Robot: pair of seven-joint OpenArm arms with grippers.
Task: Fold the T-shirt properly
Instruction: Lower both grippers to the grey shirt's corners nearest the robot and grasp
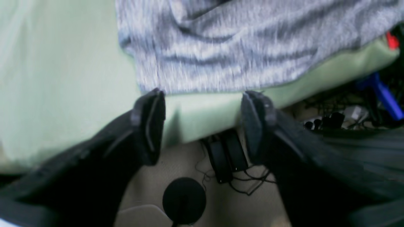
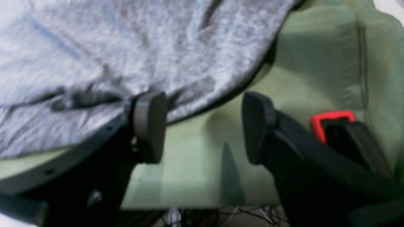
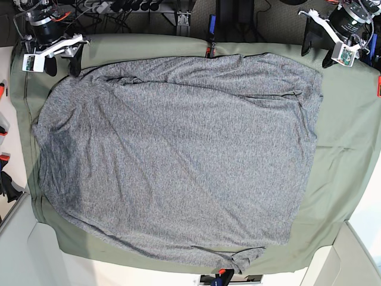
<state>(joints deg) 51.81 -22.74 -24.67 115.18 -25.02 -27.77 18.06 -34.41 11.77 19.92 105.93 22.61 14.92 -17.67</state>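
The T-shirt [image 3: 178, 155] lies spread almost flat across the olive-green cloth [image 3: 351, 149] covering the worktop [image 3: 360, 256], filling most of it, with wrinkles bunched along the far edge and a small folded-over tab of fabric at the near edge. The left end effector [image 1: 202, 126] has its fingers spread and holds nothing; it sits at the shirt's edge, and the fabric border runs just beyond the fingertips. The right end effector [image 2: 203, 126] is likewise spread and empty, one pad [image 2: 150, 123] lying over or against the shirt's border and the other over bare cloth. The step in hand appears to be taking hold of the two far corners. To do it well, bring each end effector low over its corner, slide one finger beneath the shirt's edge only, leaving the green cloth alone, close firmly on the hem, then lift both corners together at equal height so the fold line stays straight. No brand, label or legible writing shows on the shirt or cloth; the wrist views are blurred.
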